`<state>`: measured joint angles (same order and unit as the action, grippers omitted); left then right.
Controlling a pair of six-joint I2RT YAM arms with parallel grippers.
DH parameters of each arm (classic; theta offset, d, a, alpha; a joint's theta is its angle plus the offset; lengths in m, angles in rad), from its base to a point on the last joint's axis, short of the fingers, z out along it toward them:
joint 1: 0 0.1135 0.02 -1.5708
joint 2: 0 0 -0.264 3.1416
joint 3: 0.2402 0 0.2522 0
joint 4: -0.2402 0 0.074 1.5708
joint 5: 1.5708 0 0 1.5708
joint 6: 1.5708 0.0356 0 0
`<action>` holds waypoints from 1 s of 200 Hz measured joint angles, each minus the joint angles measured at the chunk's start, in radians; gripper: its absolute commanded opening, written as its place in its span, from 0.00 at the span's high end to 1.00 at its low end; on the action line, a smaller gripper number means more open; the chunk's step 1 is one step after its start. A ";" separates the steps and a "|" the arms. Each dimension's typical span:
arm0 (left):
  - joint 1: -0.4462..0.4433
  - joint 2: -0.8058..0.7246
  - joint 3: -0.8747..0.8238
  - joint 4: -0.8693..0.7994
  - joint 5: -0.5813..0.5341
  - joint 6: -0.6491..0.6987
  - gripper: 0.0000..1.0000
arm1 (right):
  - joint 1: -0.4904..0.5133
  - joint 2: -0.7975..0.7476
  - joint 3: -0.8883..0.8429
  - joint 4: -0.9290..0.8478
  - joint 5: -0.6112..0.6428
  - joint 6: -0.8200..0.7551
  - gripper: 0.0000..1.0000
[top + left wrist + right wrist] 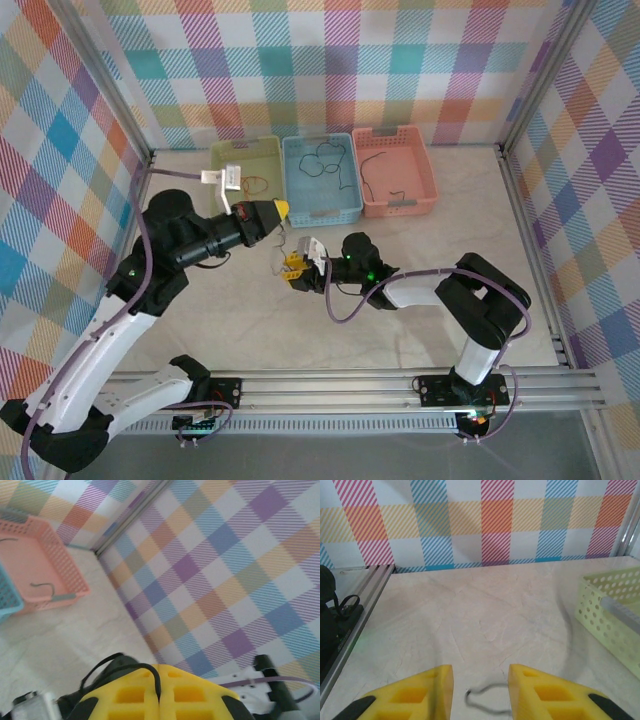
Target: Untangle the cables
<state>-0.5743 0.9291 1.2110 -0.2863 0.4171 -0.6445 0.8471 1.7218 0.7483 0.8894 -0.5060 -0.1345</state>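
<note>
Yellow left gripper [159, 682] pinches a black cable [150, 667]; right gripper [480, 674] spread around a blurred cable [468, 696].

Left arm [95, 350]: white link shells, black joint housings, a thick purple-grey cable [141, 225] along the outside. Right arm [478, 352]: same build, its own purple-grey loop [333, 305]. Small green lamp [371, 272] lit on the right arm's black wrist section (a fainter one on the left arm too). Left gripper [159, 671] and right gripper [480, 672]: yellow fingers with moulded rectangular pockets, black at the outer edges. Black bases [440, 388] on a silver rail [330, 385].
</note>
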 measured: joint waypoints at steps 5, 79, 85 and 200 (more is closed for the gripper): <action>0.000 0.001 0.011 0.000 0.004 -0.003 1.00 | 0.000 0.000 0.001 -0.005 0.000 0.000 0.68; 0.000 0.092 0.251 -0.132 0.018 -0.007 1.00 | 0.000 0.002 0.077 -0.187 0.075 -0.013 0.71; 0.000 0.101 0.285 -0.144 0.018 -0.003 1.00 | 0.000 0.002 0.082 -0.206 0.087 -0.013 0.71; 0.000 0.211 0.579 -0.259 0.001 0.040 1.00 | -0.003 -0.003 0.067 -0.347 0.204 -0.019 0.66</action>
<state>-0.5743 1.1400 1.7897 -0.5449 0.4183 -0.6041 0.8436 1.7184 0.8154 0.5426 -0.3016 -0.1535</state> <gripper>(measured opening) 0.050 0.323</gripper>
